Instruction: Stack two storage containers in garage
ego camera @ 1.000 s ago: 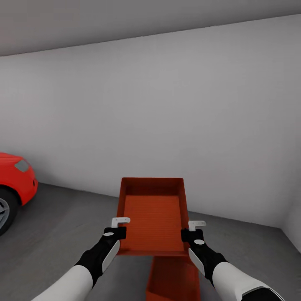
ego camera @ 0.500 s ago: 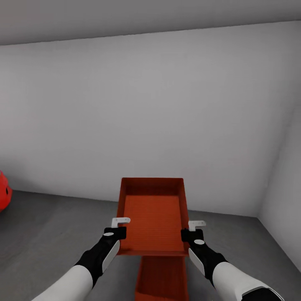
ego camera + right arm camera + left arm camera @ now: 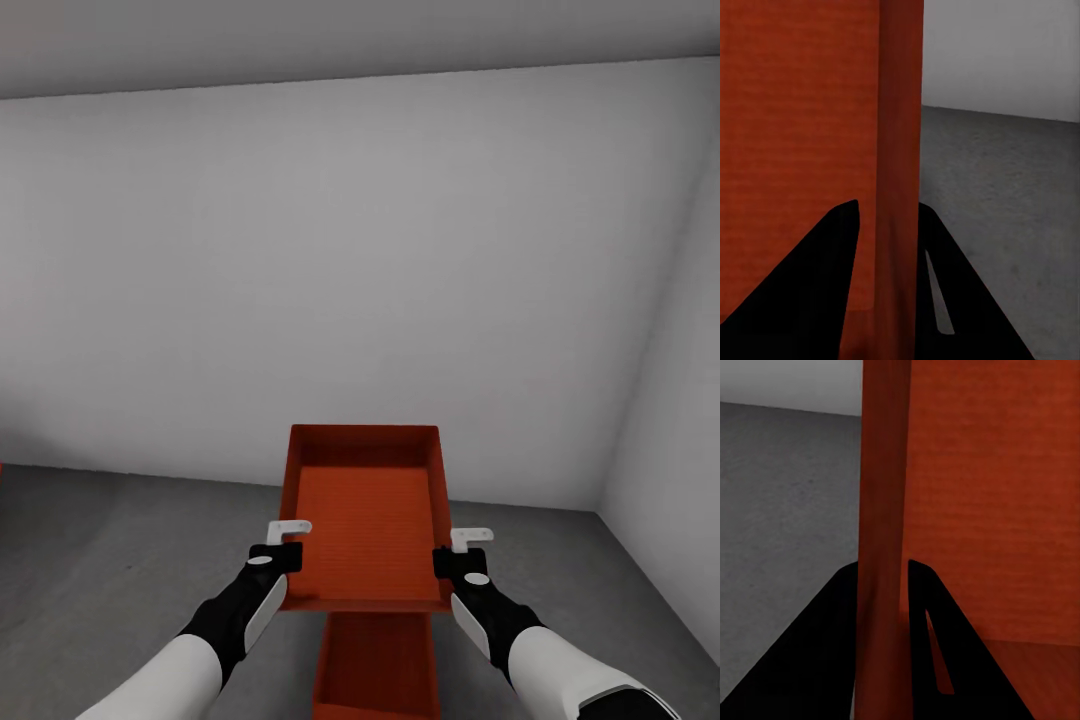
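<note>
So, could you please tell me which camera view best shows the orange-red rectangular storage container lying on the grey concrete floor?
The head view: the lower orange-red container shows on the floor beneath the identical held container. Both wrist views show held-container wall between closed jaws; an orange patch in the left wrist view may be the lower one.

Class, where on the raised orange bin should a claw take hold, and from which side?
Grip the thin upright side walls near the near end, one claw per side, as the left claw and right claw do on the bin: each wall fits between the fingers.

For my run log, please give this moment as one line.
place: garage | held: orange-red rectangular bin | left gripper, right gripper: shut on side walls | second orange-red bin: on grey concrete floor, below
</note>
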